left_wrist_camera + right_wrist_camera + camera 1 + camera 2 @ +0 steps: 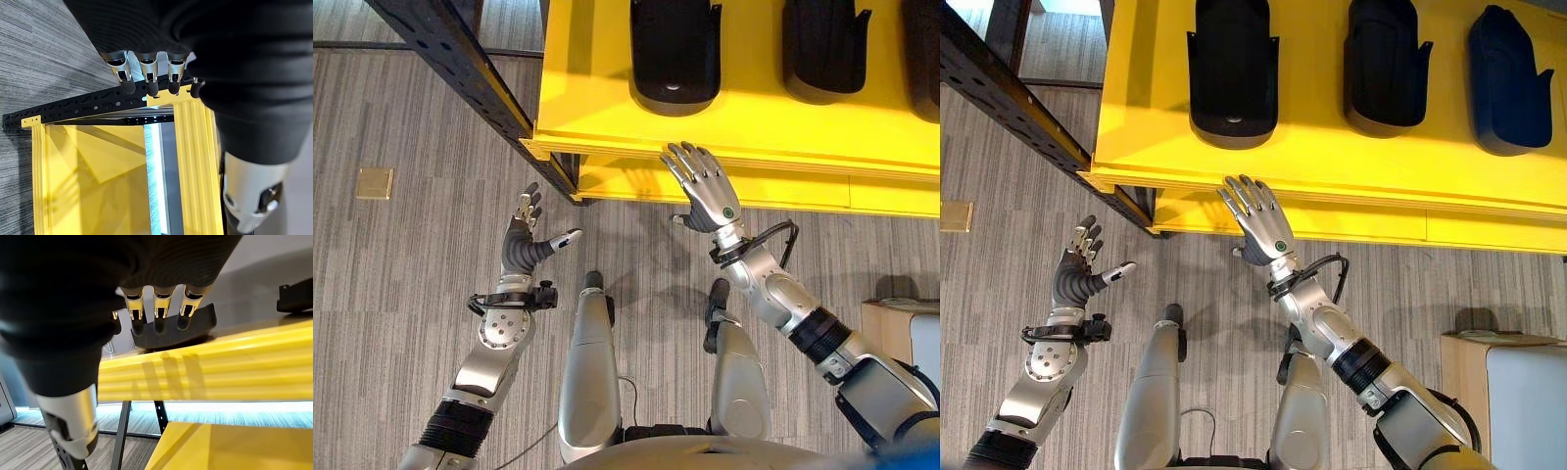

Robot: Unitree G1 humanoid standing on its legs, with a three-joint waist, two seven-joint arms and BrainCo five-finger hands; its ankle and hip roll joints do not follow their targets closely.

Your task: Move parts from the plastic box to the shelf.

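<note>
Right hand raised palm-down at the near front edge of the yellow shelf, fingers straight and spread, nothing in it; fingertips reach just over the shelf lip, and whether they touch the lip cannot be told. Right wrist view: the same fingers extended toward a black part on the shelf top, apart from it. Left hand well to the left, over the grey striped floor, fingers straight, thumb out to the right, holding nothing; it sits near the black perforated upright of the shelf frame without touching. Left wrist view: fingers point at that black rail and the yellow shelf end beyond it. Parts on the shelf: three black moulded pieces in a row on the far side, the left one straight beyond the right hand, the middle one to its right, the third farthest right; the first two are cut off at the far frame edge, so their full shape is unclear. A lower yellow level shows just beneath the top board, mostly hidden by it. At far right, near side, corner of a tan box with a pale grey surface, cut off by the frame; its contents not visible. Small tan square plate set in the floor at left.
</note>
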